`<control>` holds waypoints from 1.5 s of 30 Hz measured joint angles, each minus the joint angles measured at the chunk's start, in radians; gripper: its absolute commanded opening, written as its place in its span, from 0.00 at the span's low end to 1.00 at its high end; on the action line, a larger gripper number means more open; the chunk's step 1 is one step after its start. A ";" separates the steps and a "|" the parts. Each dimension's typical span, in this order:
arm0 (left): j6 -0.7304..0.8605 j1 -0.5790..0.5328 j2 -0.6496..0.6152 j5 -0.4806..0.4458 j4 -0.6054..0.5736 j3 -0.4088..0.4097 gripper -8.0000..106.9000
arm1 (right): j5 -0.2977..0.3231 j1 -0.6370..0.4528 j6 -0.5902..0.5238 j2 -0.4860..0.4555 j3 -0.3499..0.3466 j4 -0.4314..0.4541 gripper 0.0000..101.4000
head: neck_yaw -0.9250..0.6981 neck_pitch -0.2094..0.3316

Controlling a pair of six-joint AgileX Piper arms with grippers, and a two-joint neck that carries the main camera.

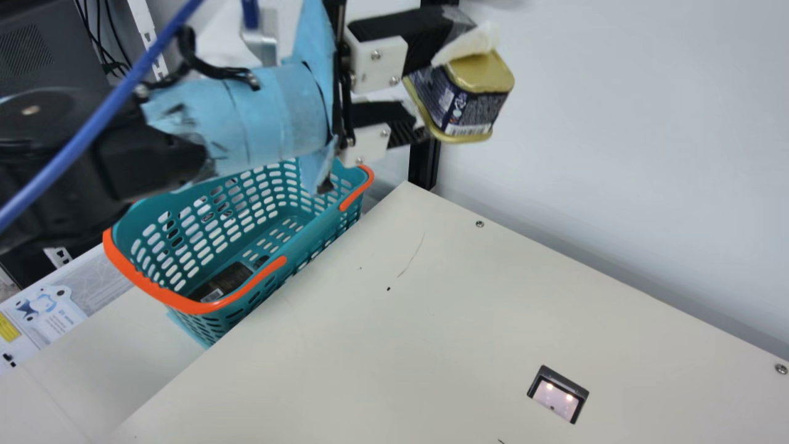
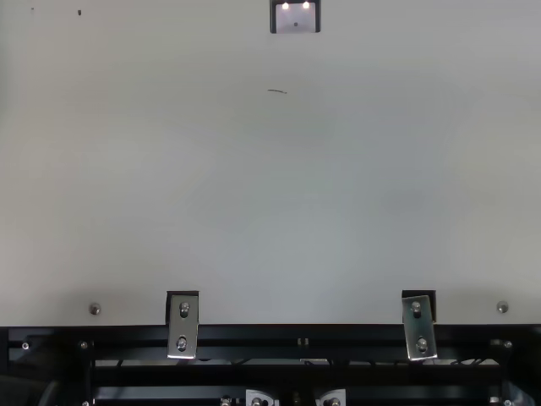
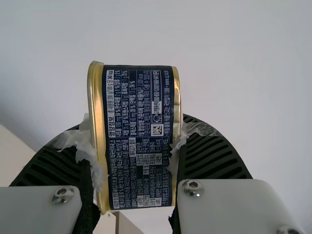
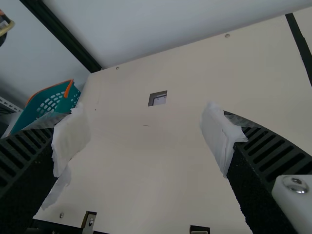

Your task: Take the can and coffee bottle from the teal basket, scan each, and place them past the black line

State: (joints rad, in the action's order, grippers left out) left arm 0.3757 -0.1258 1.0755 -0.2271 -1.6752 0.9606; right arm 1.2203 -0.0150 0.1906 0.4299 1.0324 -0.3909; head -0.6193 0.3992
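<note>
The cream table is running back to a pale wall, with a scanner window sitting in its surface. Up off the table, the left gripper is clamping the can at a tilt. Its fingers are pressing on the two gold-rimmed ends, presumably so the printed side and barcode are staying bare for the scanner, and white padding is probably helping against slip. The right gripper is standing wide apart with nothing between its fingers, seemingly waiting its turn. Inside the teal basket, a dark item, likely the coffee bottle, is lying low at the near end, so a later grasp will be needing a steep reach past the rim. The basket is hugging the table's edge; the wall and black post are bounding the can's side. Between basket and window, bare tabletop is offering an open path, and beyond the window more room is stretching towards the black line.
</note>
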 measured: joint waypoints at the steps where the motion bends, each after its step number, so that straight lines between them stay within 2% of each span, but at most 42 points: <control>1: 0.067 -0.001 -0.022 0.014 -0.027 -0.011 0.16 | 0.000 0.000 0.000 0.000 0.000 0.000 1.00 | 0.000 0.000; 7: 0.332 -0.001 -0.050 0.029 -0.073 -0.018 0.16 | 0.000 0.000 0.000 0.000 0.000 0.000 1.00 | 0.000 0.005; 11: 0.403 -0.001 -0.050 0.029 -0.073 -0.018 0.16 | 0.000 0.000 0.000 0.000 0.000 0.000 1.00 | 0.000 0.000; 18: 0.391 0.004 -0.050 0.027 -0.058 -0.014 0.16 | 0.000 0.000 0.000 0.000 0.000 0.000 1.00 | 0.000 0.005; 24: 0.302 0.002 -0.015 0.004 -0.050 0.024 0.16 | 0.000 0.000 0.000 0.000 0.000 0.000 1.00 | 0.000 0.005; 28: 0.274 -0.046 0.036 0.024 -0.070 0.063 0.16 | 0.000 0.000 0.000 0.000 0.000 0.000 1.00 | 0.000 0.005; 38: 0.349 -0.292 0.136 0.182 -0.051 0.176 0.16 | 0.000 0.000 0.000 0.000 0.000 0.000 1.00 | 0.000 0.005; 41: 0.361 -0.386 0.140 0.267 -0.008 0.202 0.16 | 0.000 0.000 0.000 0.000 0.000 0.000 1.00 | 0.000 0.000; 45: 0.292 -0.507 0.139 0.423 0.095 0.213 0.16 | 0.000 0.000 0.000 0.000 0.000 0.000 1.00 | 0.000 0.005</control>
State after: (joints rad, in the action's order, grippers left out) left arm 0.6677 -0.6330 1.2146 0.1956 -1.5801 1.1734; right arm 1.2203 -0.0150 0.1906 0.4299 1.0324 -0.3909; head -0.6193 0.4043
